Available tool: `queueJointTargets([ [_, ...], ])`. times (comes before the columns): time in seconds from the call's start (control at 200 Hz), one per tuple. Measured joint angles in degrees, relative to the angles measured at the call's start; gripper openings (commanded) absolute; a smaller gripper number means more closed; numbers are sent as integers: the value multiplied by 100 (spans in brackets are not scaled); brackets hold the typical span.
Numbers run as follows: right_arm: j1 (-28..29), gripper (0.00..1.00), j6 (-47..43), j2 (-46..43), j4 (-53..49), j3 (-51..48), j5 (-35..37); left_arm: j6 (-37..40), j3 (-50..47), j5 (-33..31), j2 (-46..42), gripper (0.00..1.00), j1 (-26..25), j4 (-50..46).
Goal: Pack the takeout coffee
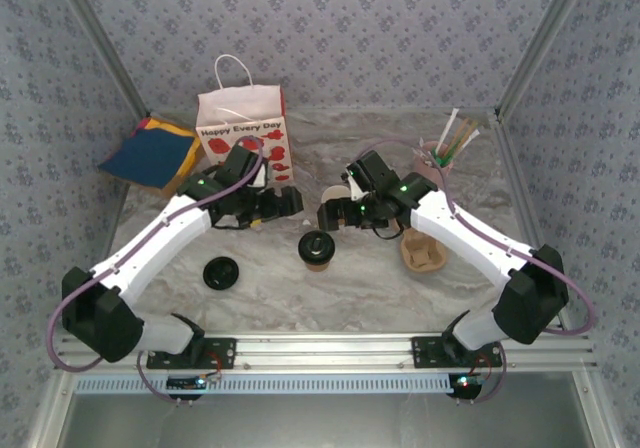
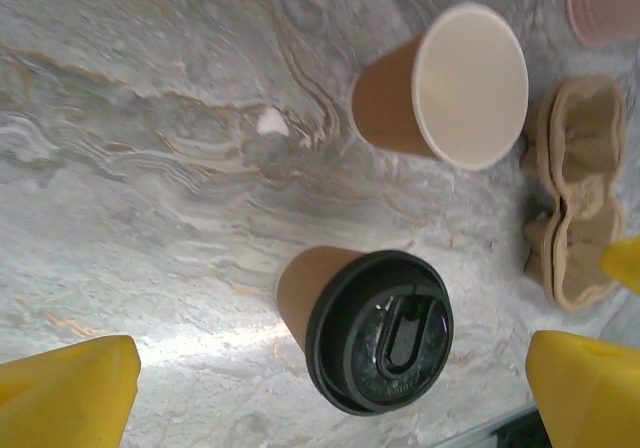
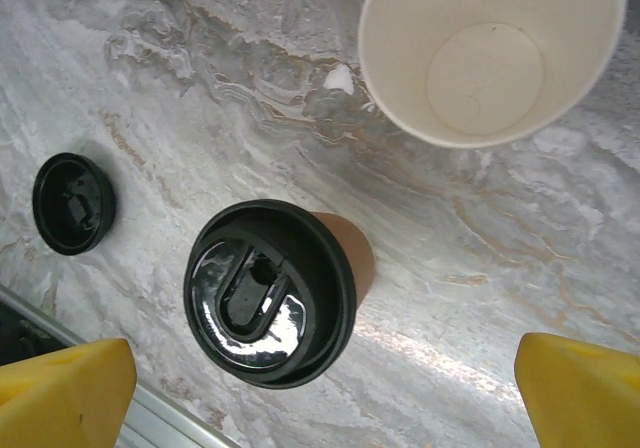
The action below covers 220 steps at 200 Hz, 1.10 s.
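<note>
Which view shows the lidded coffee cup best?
The left wrist view: the lidded cup is large, with lid and brown wall both clear. The right wrist view shows mostly its lid, little wall. The top external view shows it small.

Bright, even light is falling from overhead, casting only soft, short shadows. Glare is pooling on the marble table (image 2: 200,353) beside the lidded cup (image 2: 310,298), and highlights are glinting off its black lid (image 3: 270,293). The yellow fingertips (image 3: 70,388) are blurring at the frame corners. The top view is looking slightly soft, perhaps from low resolution.
</note>
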Motion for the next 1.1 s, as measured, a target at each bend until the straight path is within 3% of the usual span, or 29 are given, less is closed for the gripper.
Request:
queueJointTargets([
  [0.21,66,100,160,0,-199,247,525,157,2,-216,-267,100,496,-96],
  [0.609,472,100,245,260,-741,1067,1626,369,2,-374,-476,100,994,-85],
  [0.799,599,100,251,426,-857,1202,1838,391,9,-431,-605,96,1316,-55],
  [1.099,581,100,289,396,-835,1071,1974,140,304,-476,-531,91,1338,22],
])
